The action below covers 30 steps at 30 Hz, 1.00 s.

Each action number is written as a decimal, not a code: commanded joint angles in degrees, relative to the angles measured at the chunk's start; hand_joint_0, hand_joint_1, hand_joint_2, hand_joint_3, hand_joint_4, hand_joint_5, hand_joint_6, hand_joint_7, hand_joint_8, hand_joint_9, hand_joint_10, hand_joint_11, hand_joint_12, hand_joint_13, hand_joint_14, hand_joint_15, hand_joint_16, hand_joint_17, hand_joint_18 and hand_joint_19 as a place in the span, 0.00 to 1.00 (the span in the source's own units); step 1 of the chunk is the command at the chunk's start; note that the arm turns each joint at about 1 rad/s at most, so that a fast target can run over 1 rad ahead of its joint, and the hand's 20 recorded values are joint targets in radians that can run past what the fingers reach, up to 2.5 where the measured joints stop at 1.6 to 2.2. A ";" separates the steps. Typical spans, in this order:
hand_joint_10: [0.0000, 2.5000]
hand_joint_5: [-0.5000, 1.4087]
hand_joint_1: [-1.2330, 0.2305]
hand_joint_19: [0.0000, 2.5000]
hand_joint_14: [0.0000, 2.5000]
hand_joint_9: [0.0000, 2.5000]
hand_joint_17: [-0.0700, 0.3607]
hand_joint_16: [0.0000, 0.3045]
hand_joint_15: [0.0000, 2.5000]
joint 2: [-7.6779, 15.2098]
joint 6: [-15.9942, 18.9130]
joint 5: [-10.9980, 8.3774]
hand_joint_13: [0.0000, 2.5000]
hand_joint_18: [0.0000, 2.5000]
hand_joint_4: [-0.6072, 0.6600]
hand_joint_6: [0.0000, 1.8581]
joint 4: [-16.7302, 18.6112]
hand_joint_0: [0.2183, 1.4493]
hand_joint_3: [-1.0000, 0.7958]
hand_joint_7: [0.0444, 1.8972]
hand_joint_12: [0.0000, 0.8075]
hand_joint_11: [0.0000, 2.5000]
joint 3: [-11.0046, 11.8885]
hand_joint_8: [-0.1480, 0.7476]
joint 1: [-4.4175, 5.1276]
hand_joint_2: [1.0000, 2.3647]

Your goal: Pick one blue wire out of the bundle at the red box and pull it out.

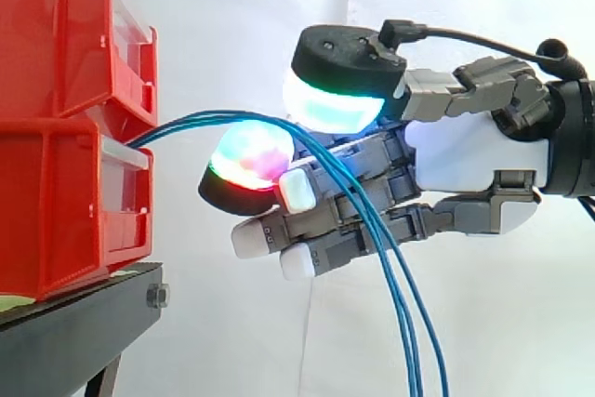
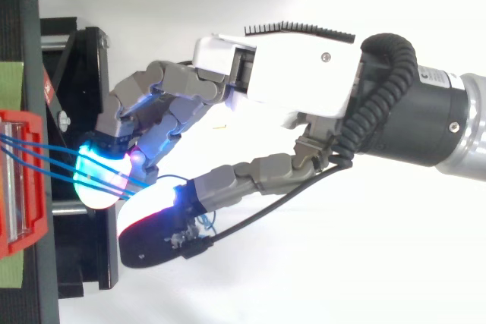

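Side view: the hand [image 1: 465, 151] reaches in level from the right of the red box [image 1: 65, 202], palm upright, fingers bent and aimed at the box front. Two glowing pads meet at its tip: a large cyan-green one [image 1: 335, 99] above and a red-green one [image 1: 246, 160] below. The blue wires [image 1: 372, 220] pass through just where they meet, so the hand is closed on the bundle in a pinch.

From that pinch the wires arc up and over to the red box, entering at its clear front lip. On the other side they cross the bent fingers and hang straight down, away from the box. Open white curtain [image 1: 232, 6] lies between the pads and the box front, and free space sits above and below the hand.

Seen from the top view, the wires [image 2: 45, 158] run from the red box rim [image 2: 19, 187] to the cyan pad. The black stand [image 1: 74, 323] carries the box, with another red bin [image 1: 56, 34] stacked on it.
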<state>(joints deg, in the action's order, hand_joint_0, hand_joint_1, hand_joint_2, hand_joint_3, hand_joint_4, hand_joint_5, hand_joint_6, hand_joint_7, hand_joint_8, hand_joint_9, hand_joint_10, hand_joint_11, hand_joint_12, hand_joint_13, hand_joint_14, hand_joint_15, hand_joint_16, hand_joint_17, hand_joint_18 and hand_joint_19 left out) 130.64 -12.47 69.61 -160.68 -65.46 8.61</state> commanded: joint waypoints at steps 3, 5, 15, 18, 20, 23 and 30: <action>0.01 0.19 0.28 0.22 0.01 0.38 0.45 0.18 0.13 -0.03 -0.01 0.00 0.23 0.18 0.65 0.46 0.01 0.31 0.29 0.38 0.43 0.23 0.07 0.46 0.00 0.00; 0.01 0.19 0.31 0.23 0.01 0.39 0.44 0.18 0.13 0.06 -0.01 0.00 0.24 0.19 0.64 0.45 0.01 0.30 0.29 0.40 0.43 0.23 -0.02 0.47 0.00 0.00; 0.01 0.19 0.32 0.23 0.01 0.40 0.44 0.17 0.14 -0.03 -0.01 0.00 0.25 0.20 0.59 0.47 0.10 0.31 0.42 0.43 0.43 0.23 0.07 0.47 0.00 0.01; 0.01 0.19 0.32 0.24 0.01 0.40 0.44 0.18 0.14 0.06 -0.01 0.00 0.25 0.20 0.61 0.47 0.10 0.30 0.43 0.42 0.43 0.23 0.07 0.47 0.00 0.01; 0.01 0.20 0.34 0.24 0.01 0.41 0.46 0.19 0.14 -0.03 -0.01 0.00 0.25 0.21 0.62 0.47 0.10 0.29 0.42 0.41 0.44 0.21 0.07 0.48 0.00 0.01; 0.01 0.20 0.38 0.24 0.01 0.41 0.47 0.19 0.14 0.06 -0.01 0.00 0.26 0.21 0.64 0.45 0.10 0.29 0.42 0.42 0.46 0.20 0.07 0.48 0.00 0.01; 0.01 0.21 0.43 0.24 0.01 0.42 0.49 0.21 0.14 -0.03 -0.01 0.00 0.26 0.22 0.65 0.41 0.10 0.28 0.42 0.46 0.48 0.20 0.07 0.50 0.00 0.01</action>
<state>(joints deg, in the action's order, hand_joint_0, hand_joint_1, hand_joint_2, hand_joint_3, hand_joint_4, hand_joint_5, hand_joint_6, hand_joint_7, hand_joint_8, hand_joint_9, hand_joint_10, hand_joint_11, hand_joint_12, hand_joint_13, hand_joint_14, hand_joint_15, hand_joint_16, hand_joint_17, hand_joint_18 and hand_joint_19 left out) 130.63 -12.48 69.61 -160.58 -65.41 8.61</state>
